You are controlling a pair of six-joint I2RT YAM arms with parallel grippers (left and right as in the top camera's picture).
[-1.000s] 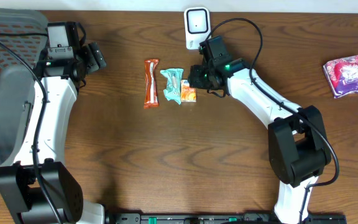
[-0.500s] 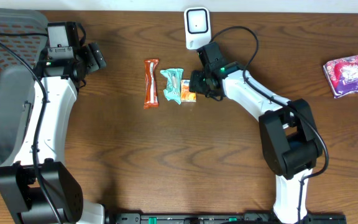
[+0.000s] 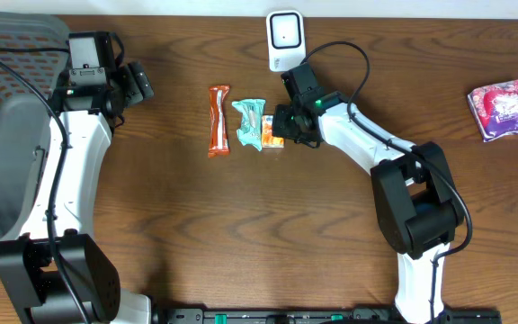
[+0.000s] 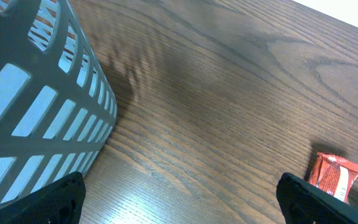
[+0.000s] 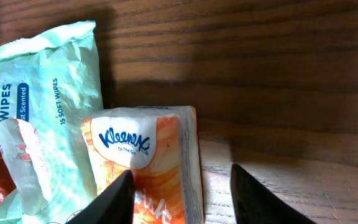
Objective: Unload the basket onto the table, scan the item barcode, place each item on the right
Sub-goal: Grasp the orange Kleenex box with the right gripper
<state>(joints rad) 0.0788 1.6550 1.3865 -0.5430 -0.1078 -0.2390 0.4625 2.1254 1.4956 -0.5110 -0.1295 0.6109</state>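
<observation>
An orange-and-white Kleenex tissue pack (image 5: 148, 168) lies on the counter (image 5: 278, 62), against a pale green wipes pack (image 5: 42, 81). The right end effector (image 5: 180, 174) hovers over it, released; the left end effector (image 4: 179, 186) is released, empty.

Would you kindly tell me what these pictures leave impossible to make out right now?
- Barcode on the Kleenex pack: none faces the right wrist camera; overhead the right gripper partly covers it.
- Print on the orange snack bar: cut off by the left wrist frame's edge, too small overhead.
- Label on the pink packet: too small overhead.
</observation>
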